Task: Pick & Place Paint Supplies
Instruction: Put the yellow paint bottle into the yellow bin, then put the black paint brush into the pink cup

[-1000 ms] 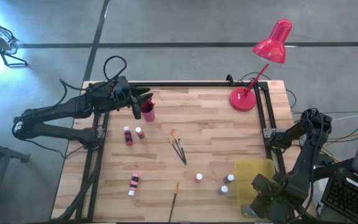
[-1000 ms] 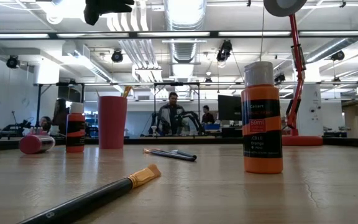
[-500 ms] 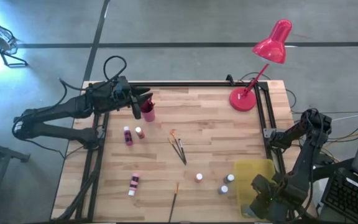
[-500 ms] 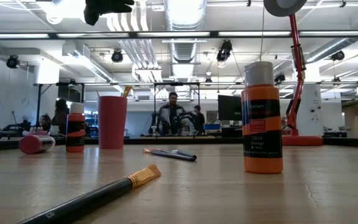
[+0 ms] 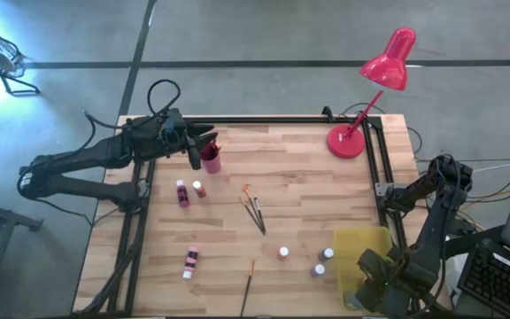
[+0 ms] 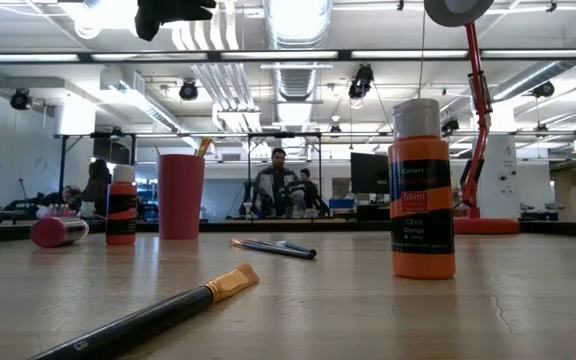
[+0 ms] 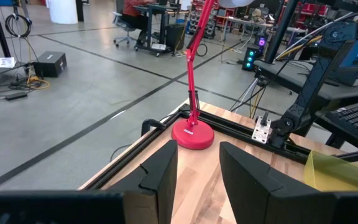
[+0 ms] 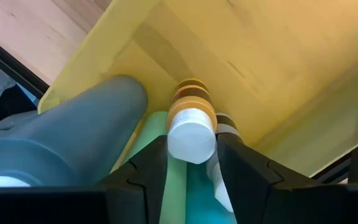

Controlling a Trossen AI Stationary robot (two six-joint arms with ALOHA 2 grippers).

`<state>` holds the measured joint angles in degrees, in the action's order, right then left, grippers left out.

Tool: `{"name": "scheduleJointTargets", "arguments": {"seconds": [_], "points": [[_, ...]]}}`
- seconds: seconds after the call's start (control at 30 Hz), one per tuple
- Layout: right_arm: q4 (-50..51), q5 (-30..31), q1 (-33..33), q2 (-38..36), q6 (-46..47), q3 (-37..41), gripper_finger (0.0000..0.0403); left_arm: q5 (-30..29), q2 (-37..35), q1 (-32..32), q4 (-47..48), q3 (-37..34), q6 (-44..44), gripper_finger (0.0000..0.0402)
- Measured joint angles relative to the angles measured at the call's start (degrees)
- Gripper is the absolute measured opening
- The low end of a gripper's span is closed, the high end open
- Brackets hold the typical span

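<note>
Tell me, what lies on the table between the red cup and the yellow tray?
In the high view, three paintbrushes lie between the red cup and the yellow tray, with small bottles beside the tray.

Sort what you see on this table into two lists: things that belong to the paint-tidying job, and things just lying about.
Part of the job:
- small paint bottles
- orange bottle
- paintbrushes
- lone brush
- bottle between the right gripper's jaws, over the yellow tray
- red cup, below the left gripper

Just lying about:
- red lamp
</note>
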<state>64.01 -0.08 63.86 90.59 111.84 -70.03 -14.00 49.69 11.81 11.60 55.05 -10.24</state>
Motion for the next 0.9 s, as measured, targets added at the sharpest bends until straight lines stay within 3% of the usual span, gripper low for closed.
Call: {"name": "scheduleJointTargets", "arguments": {"seconds": [0.47, 0.9], "points": [[0.2, 0.0, 0.0, -1.4, -1.4, 0.0, 0.0111, 0.0, 0.0, 0.0, 0.0, 0.0, 0.0, 0.0126], [1.2, 2.7, -1.5, -6.1, -3.8, 0.0, 0.0145, 0.0, 0.0, 0.0, 0.0, 0.0, 0.1, 0.0126]]}}
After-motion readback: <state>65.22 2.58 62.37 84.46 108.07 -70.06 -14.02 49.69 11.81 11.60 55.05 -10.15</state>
